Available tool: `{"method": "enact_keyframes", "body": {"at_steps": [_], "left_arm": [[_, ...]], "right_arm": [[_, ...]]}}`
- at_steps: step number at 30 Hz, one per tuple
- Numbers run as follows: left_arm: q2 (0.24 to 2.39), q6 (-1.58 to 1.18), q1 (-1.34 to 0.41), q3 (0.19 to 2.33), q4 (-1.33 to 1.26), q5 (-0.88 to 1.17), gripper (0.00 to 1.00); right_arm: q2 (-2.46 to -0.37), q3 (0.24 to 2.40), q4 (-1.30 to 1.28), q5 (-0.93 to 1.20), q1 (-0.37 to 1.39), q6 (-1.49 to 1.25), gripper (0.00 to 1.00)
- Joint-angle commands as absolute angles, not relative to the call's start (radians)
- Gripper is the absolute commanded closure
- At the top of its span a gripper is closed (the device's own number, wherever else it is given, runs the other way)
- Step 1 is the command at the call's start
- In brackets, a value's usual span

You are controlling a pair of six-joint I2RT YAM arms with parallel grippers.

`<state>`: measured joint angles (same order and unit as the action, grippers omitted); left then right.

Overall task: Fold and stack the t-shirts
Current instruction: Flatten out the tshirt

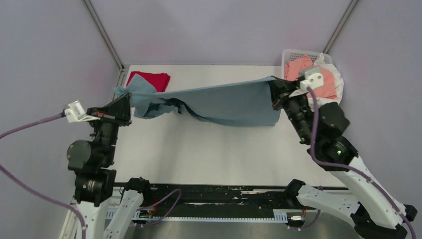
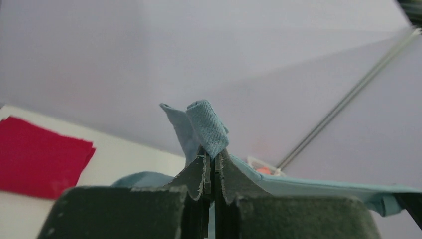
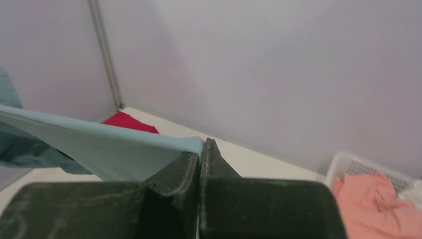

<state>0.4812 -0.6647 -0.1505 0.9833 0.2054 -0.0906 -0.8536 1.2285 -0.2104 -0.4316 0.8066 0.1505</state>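
Note:
A teal-blue t-shirt [image 1: 224,102] hangs stretched in the air between my two grippers, sagging toward the table [image 1: 199,149] in the middle. My left gripper [image 1: 127,102] is shut on its left end; a bunch of teal cloth [image 2: 206,127] sticks out above the left gripper [image 2: 213,157]. My right gripper [image 1: 273,89] is shut on its right corner; the teal cloth [image 3: 114,149] runs left from the right gripper [image 3: 201,147]. A folded red t-shirt [image 1: 149,79] lies flat at the table's far left; it also shows in the left wrist view [image 2: 42,154] and the right wrist view [image 3: 130,122].
A white perforated basket [image 1: 293,55] stands at the far right corner with salmon-pink [image 1: 323,82] and white clothes piled in it; it shows in the right wrist view too [image 3: 348,164]. Grey walls and metal frame posts [image 1: 104,35] close in the table's back and sides.

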Motion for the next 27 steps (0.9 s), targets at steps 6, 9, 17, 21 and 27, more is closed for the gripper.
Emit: {"method": "enact_keyframes", "body": {"at_steps": [6, 9, 17, 21, 27], "left_arm": [[0.403, -0.574, -0.148, 1.275, 0.240, 0.119, 1.00], [0.442, -0.569, -0.148, 1.368, 0.248, 0.158, 1.00], [0.563, -0.527, -0.148, 1.575, 0.256, 0.196, 1.00], [0.666, -0.509, -0.147, 1.582, 0.264, 0.163, 1.00], [0.856, -0.455, -0.148, 1.459, 0.195, 0.144, 1.00]], "right_arm": [[-0.798, 1.623, -0.367, 0.103, 0.806, 0.102, 1.00], [-0.807, 1.710, -0.379, 0.109, 0.806, 0.086, 1.00], [-0.874, 1.859, -0.400, -0.096, 0.806, 0.106, 1.00], [-0.932, 1.863, -0.385, -0.258, 0.806, 0.139, 1.00], [-1.025, 1.656, -0.201, -0.677, 0.806, 0.298, 1.00]]}}
